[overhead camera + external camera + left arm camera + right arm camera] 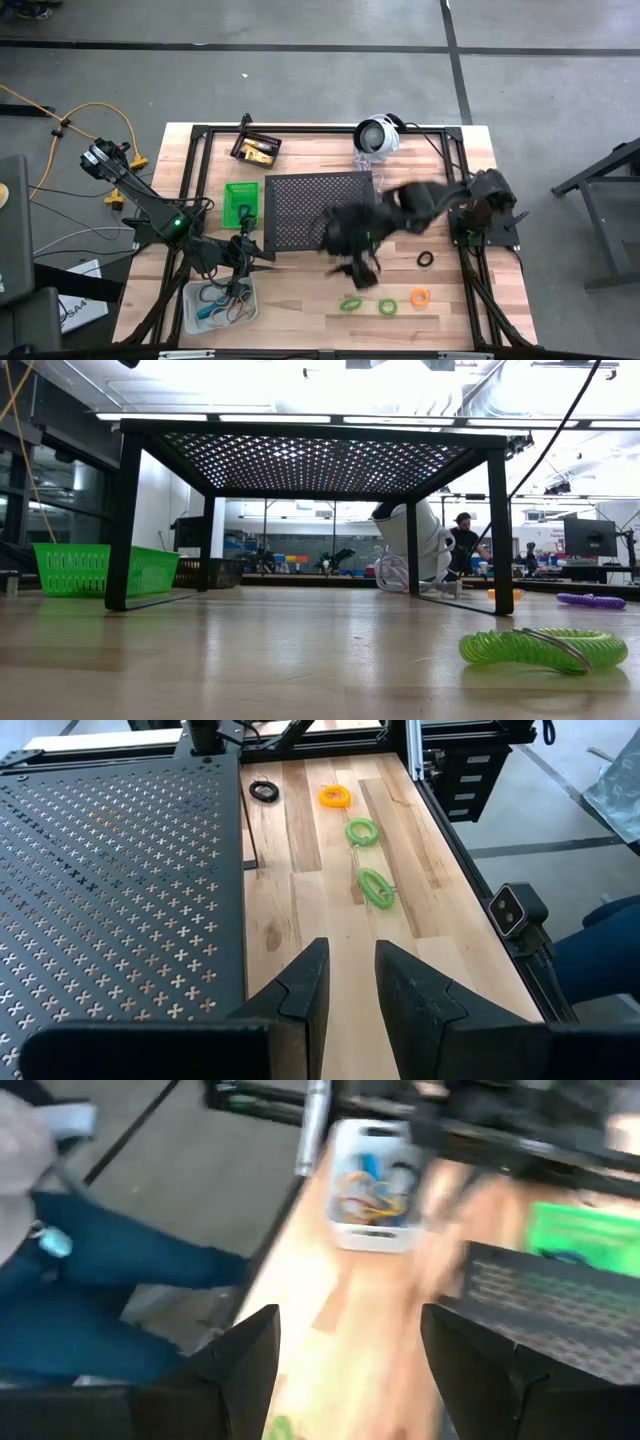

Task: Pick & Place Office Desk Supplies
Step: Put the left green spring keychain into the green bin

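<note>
Two green coil loops [350, 303] [387, 306], an orange loop [420, 297] and a black loop [426, 259] lie flat on the table near its near edge. In the low view a green loop [545, 648] lies close by and a purple loop [590, 600] farther off. My right gripper [362, 272] [350, 1350] is open and hangs above the table, just beyond the green loops. My left gripper [245, 262] [350, 985] is open by a narrow gap, beside the clear bin [220, 303], which holds several bands. The green bin [241, 203] and the black bin [257, 150] stand farther back.
The big black perforated stand [318, 210] fills the table's middle, and my right arm reaches across its right side. A round white device [378, 135] with a cable sits at the far edge. A person in blue trousers [90, 1280] sits just off the table's near edge.
</note>
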You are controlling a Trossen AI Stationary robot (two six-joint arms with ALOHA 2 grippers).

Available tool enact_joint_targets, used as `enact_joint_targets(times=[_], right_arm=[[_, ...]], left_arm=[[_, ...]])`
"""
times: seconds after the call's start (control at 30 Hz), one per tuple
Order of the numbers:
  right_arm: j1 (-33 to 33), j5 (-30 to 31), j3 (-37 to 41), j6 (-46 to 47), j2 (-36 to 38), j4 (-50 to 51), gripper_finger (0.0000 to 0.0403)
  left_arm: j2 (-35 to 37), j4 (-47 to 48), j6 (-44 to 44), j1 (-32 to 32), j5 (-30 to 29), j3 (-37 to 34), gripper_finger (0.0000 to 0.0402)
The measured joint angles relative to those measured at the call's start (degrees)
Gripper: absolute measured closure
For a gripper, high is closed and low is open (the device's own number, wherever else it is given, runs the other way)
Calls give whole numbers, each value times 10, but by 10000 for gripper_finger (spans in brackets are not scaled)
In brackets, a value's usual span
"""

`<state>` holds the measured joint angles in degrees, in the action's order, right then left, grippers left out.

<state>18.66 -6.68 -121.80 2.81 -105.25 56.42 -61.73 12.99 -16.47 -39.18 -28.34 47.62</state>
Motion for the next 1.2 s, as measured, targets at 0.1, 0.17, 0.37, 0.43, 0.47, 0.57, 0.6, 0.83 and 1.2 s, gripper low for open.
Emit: enact_joint_targets(times=[0.1,0.17,0.37,0.43,0.47,0.57,0.6,0.83,1.2], right_arm=[[46,20,0,8,-13,3,172],[68,41,-1,10,-24,-5,172],[105,73,0,33,-59,6,172],[107,78,-1,46,-73,18,172],[107,81,-1,49,-82,32,172],[107,83,-1,61,-114,68,172],[107,82,0,64,-126,73,172],[104,50,0,66,-186,88,172],[106,79,66,176,-209,82,172]], left_arm=[[0,0,0,0,0,0,322],[0,0,0,0,0,0,322],[0,-3,0,0,0,0,322],[0,-3,0,0,0,0,322],[0,-3,0,0,0,0,322],[0,-3,0,0,0,0,322],[0,-3,0,0,0,0,322],[0,-3,0,0,0,0,322],[0,-3,0,0,0,0,322]])
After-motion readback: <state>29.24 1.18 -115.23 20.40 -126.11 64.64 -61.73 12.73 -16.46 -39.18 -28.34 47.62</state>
